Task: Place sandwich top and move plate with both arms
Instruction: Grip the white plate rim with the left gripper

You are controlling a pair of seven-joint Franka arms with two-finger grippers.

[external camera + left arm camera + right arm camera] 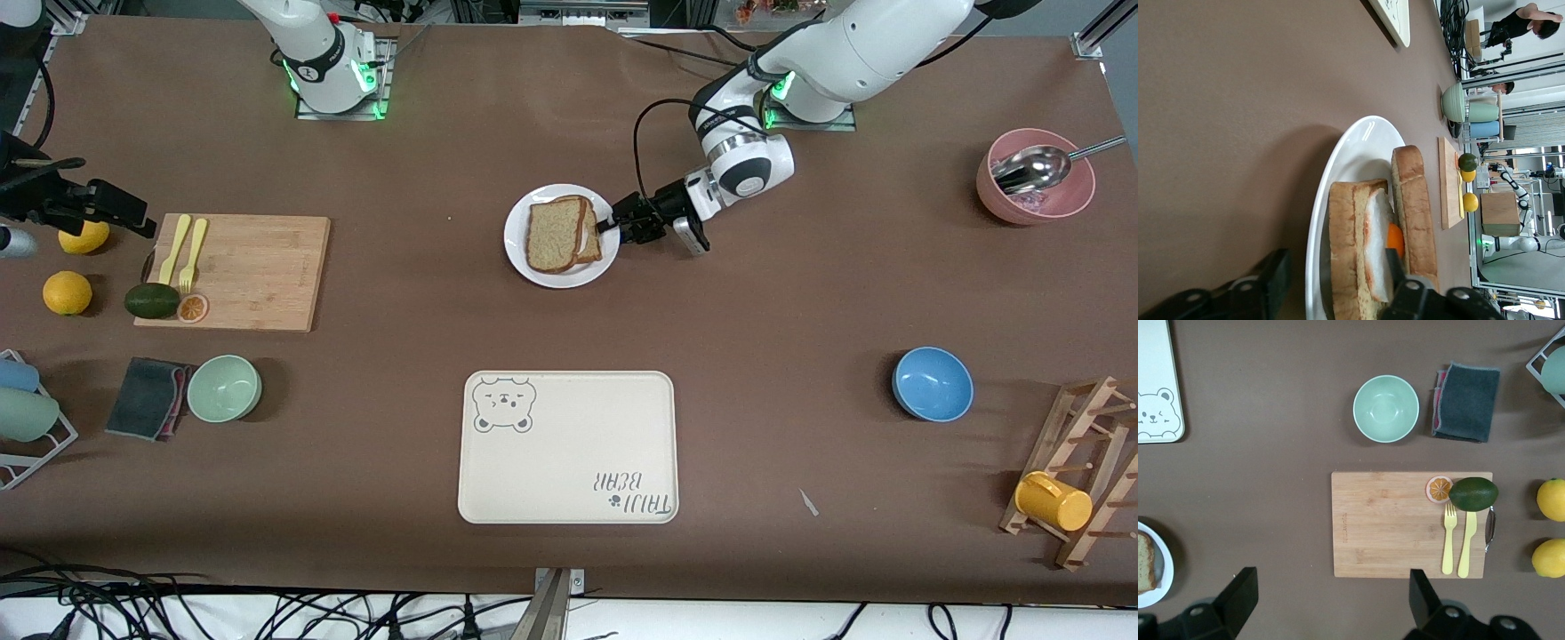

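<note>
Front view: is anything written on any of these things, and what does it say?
"TAIJI BEAR": printed upside down on the cream tray, beside a small paw mark; a bear face is drawn at the tray's other corner.
No other writing can be read; the plate, bowls and wooden board look plain.

The plate [520,253] looks glossy, smooth white ceramic or plastic. On it, the sandwich top [553,235] is porous, speckled bread. Toward the right arm's end from the plate, the cutting board [258,271] is matt, grained wood.
</note>
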